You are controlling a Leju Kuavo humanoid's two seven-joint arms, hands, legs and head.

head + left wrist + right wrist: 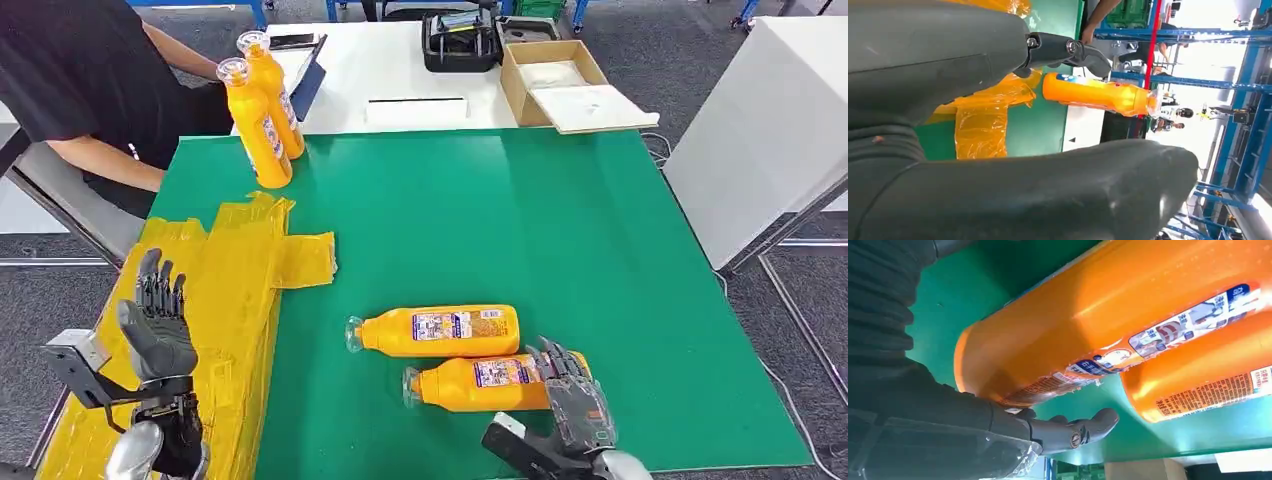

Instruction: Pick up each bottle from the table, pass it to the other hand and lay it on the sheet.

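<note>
While sealed, orange bottles [440, 331] lying, standing

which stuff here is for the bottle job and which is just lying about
For the job: two lying bottles, two upright bottles, yellow sheet, left hand, right hand.
Lying about: cardboard box, black case, tablet.

The left hand [158, 325] is showing dark grey fingers and a thick grey thumb, with a silver bracket at its nine o'clock. The right hand [572, 395] is showing matching dark fingers above a silver wrist.
</note>
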